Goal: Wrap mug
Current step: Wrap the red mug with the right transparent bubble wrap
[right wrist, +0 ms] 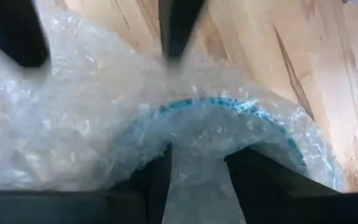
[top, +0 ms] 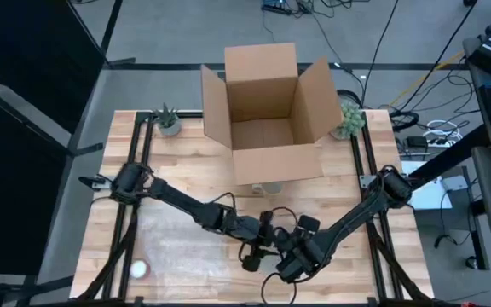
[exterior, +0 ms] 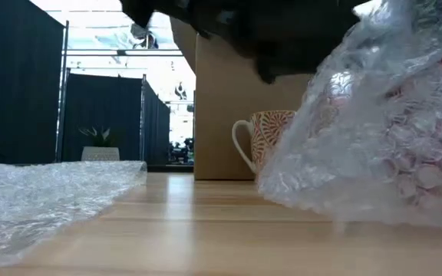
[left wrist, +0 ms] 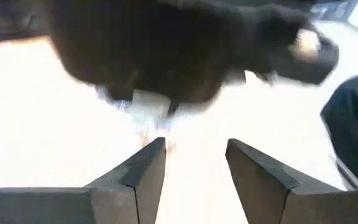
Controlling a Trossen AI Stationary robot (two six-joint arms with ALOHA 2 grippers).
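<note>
Right pincer (right wrist: 197,168): fingers parted, straddling a bubble-wrapped mug (right wrist: 229,124) with a blue rim showing through the wrap (right wrist: 73,124); whether they press it, you cannot tell. Left pincer (left wrist: 194,168): fingers apart, nothing between them, close beside the right one near the counter's (top: 186,162) front edge, about mid-width. Judged step: wrapping in progress, bundle not closed. Next move calls for you to fold the loose wrap over while steadying the bundle. A second mug (exterior: 263,142) stands bare by the box (top: 267,111).
</note>
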